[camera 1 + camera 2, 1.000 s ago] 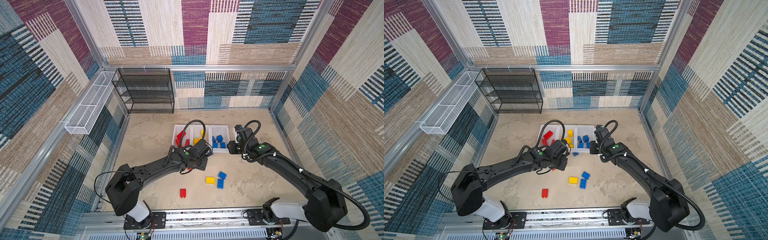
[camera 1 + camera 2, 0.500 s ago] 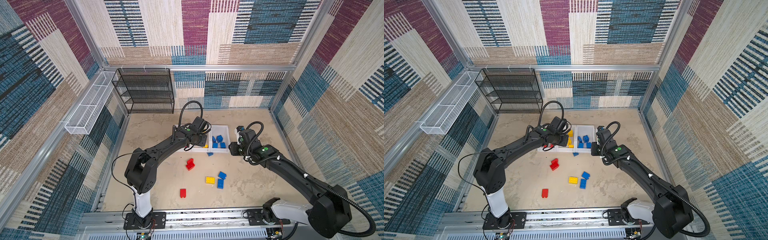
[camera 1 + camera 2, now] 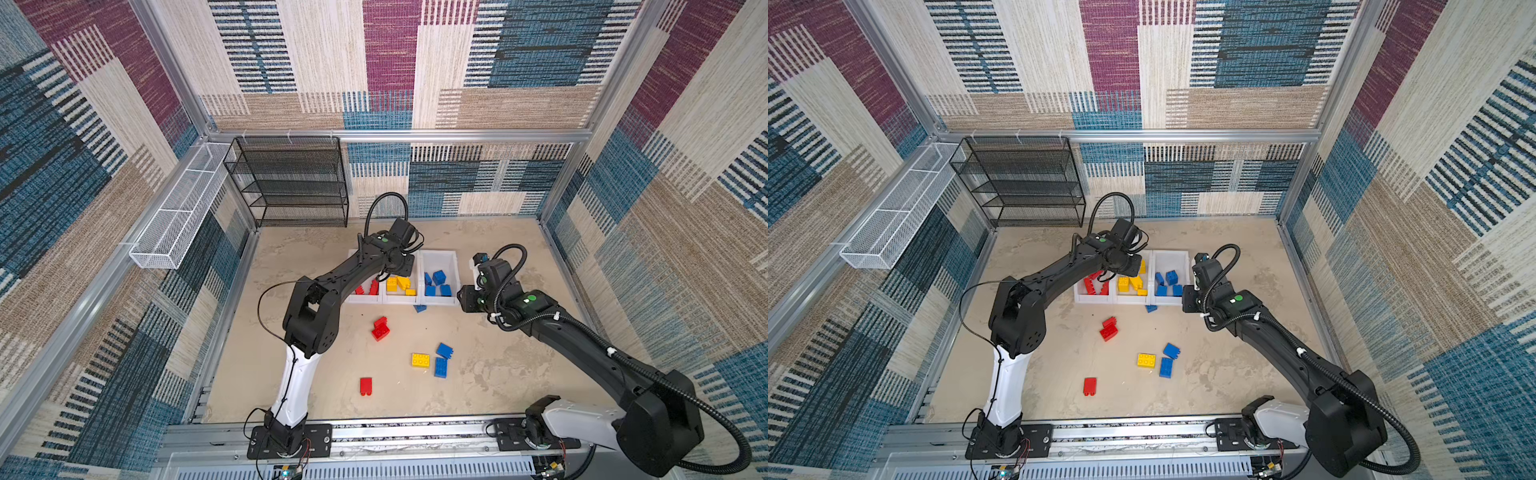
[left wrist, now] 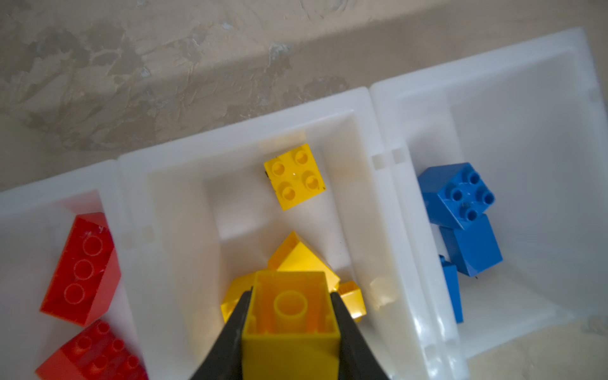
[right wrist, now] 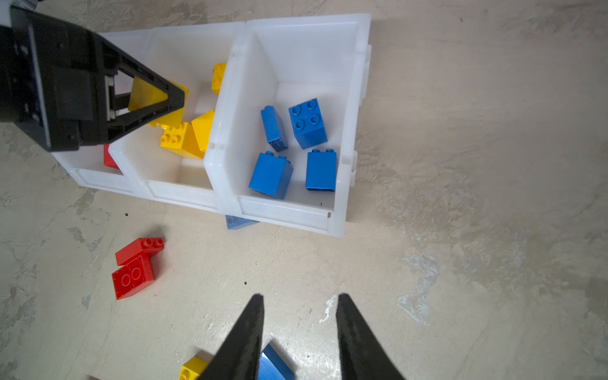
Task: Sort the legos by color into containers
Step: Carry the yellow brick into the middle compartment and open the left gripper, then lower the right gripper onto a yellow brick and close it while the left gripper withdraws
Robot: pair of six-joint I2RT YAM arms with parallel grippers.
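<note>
**Left arm has swung from the floor up over the bins, yellow brick in tow**

The left gripper (image 4: 291, 292) is now over the middle bin (image 4: 243, 128) of the three joined white plastic open-top bins (image 3: 438, 252). Its jaws are pinched on a square yellow plastic lego brick (image 4: 291, 329), right above the other yellows, so I'd guess the drop is next. The right gripper (image 5: 300, 297) hovers over the beige floor (image 3: 498, 374) with its jaws apart and nothing in them, and a blue plastic brick (image 5: 274, 365) sits just below. A red pair of bricks (image 3: 380, 328) and a few more are left to sort.
</note>
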